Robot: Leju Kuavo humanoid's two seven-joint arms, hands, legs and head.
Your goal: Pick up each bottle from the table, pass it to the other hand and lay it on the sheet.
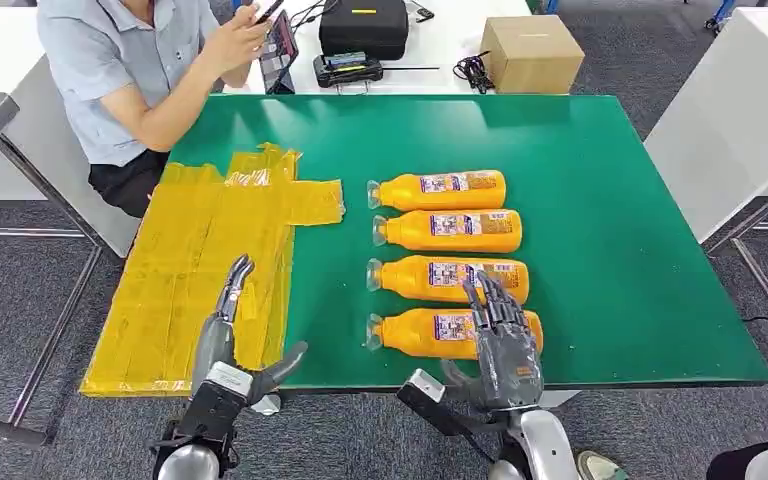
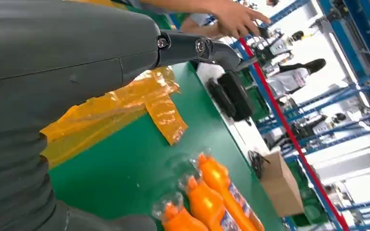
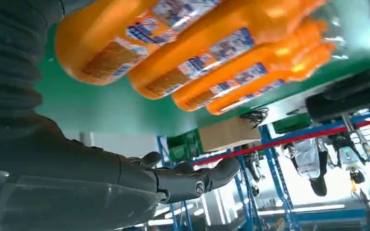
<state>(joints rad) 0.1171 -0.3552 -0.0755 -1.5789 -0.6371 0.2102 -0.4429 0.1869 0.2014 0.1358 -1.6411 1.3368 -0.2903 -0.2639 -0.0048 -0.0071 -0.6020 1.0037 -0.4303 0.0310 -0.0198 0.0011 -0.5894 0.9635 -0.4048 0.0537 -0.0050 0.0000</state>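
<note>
Four orange bottles lie side by side on the green table [image 1: 610, 220], caps pointing left: the farthest [image 1: 438, 190], the second [image 1: 450, 231], the third [image 1: 430, 277] and the nearest [image 1: 415, 332]. My right hand [image 1: 503, 345] hovers over the base end of the nearest bottle with its fingers spread, holding nothing. In the right wrist view the fingers [image 3: 192, 178] stretch out straight, apart from the bottles [image 3: 125, 33]. The yellow sheet [image 1: 200, 260] covers the table's left part. My left hand [image 1: 225, 330] is open above the sheet's near edge, its fingers extended [image 2: 207, 48].
A person [image 1: 140, 70] sits at the table's far left corner holding a phone. Behind the green table, a white table carries a black case [image 1: 363, 25], cables and a cardboard box [image 1: 532, 52]. Another white table [image 1: 740, 110] stands to the right.
</note>
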